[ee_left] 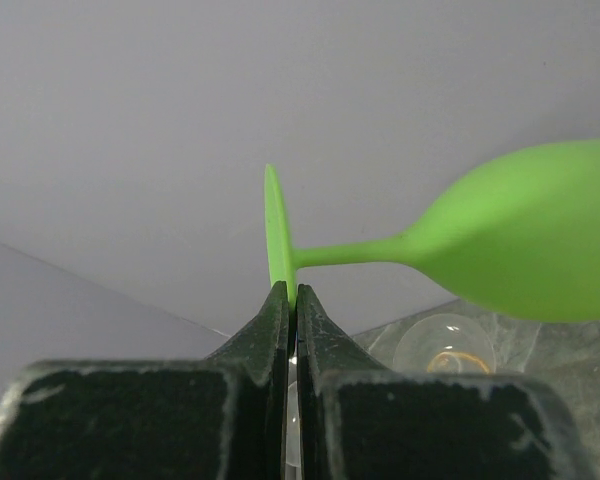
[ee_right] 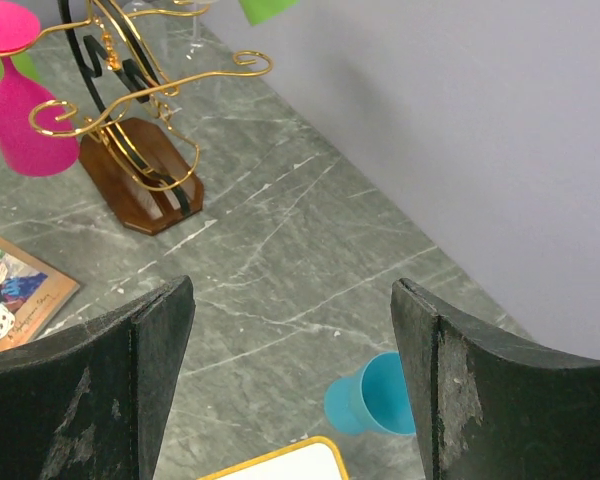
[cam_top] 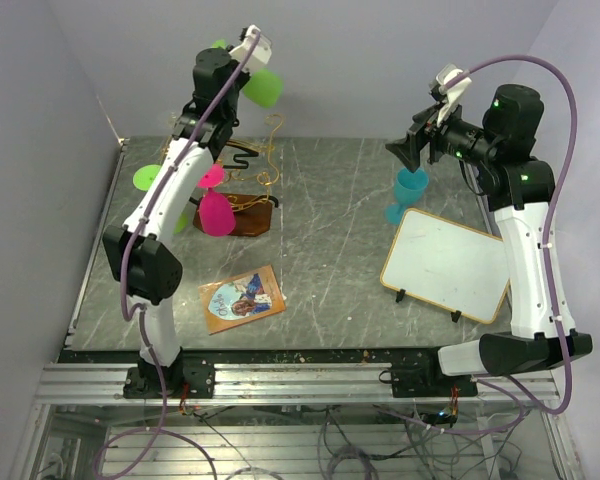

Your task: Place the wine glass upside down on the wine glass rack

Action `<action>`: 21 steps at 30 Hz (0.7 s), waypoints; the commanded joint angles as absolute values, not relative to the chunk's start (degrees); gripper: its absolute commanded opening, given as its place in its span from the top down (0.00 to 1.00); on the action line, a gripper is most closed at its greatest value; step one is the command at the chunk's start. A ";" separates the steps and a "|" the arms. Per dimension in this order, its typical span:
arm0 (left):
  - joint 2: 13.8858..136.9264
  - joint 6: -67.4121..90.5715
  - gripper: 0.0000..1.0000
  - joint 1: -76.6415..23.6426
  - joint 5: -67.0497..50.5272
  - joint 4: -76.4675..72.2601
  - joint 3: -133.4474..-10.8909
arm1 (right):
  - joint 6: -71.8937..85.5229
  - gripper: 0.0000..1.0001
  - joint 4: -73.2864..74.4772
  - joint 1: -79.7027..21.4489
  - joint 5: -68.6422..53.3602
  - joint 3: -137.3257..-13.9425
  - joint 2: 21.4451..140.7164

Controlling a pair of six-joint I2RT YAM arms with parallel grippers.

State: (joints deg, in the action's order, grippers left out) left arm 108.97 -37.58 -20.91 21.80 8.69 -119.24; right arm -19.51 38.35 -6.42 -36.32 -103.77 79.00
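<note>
My left gripper (cam_top: 227, 55) is shut on the foot disc (ee_left: 276, 235) of a lime green wine glass (cam_top: 263, 88), holding it on its side, high above the rack. Its bowl (ee_left: 540, 245) points right in the left wrist view, where the gripper (ee_left: 292, 295) pinches the disc's edge. The gold wire rack (cam_top: 265, 160) stands on a brown wooden base (cam_top: 250, 217) at the back left, and also shows in the right wrist view (ee_right: 130, 90). A pink glass (cam_top: 216, 207) and another green glass (cam_top: 145, 178) hang upside down on it. My right gripper (cam_top: 415, 150) is open and empty above a blue glass (cam_top: 408, 192).
A white board with a yellow rim (cam_top: 448, 265) lies at the right, close to the blue glass (ee_right: 375, 400). A picture card (cam_top: 242, 298) lies near the front left. A clear glass (ee_left: 445, 345) hangs on the rack below the held glass. Walls close the back and both sides.
</note>
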 commanded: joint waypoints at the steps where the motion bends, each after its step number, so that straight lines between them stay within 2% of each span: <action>1: 110.67 -44.82 0.93 -22.24 25.76 4.23 -122.61 | -18.92 0.21 37.14 -5.97 -37.03 -103.33 78.65; 21: 115.08 -55.81 0.93 -25.84 28.85 2.06 -118.74 | -19.03 0.21 36.77 -5.48 -37.26 -101.94 78.13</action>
State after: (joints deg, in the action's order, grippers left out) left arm 115.02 -52.88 -24.18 28.08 5.32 -119.96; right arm -19.29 37.63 -5.91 -36.64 -102.45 78.94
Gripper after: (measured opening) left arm 0.084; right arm 0.793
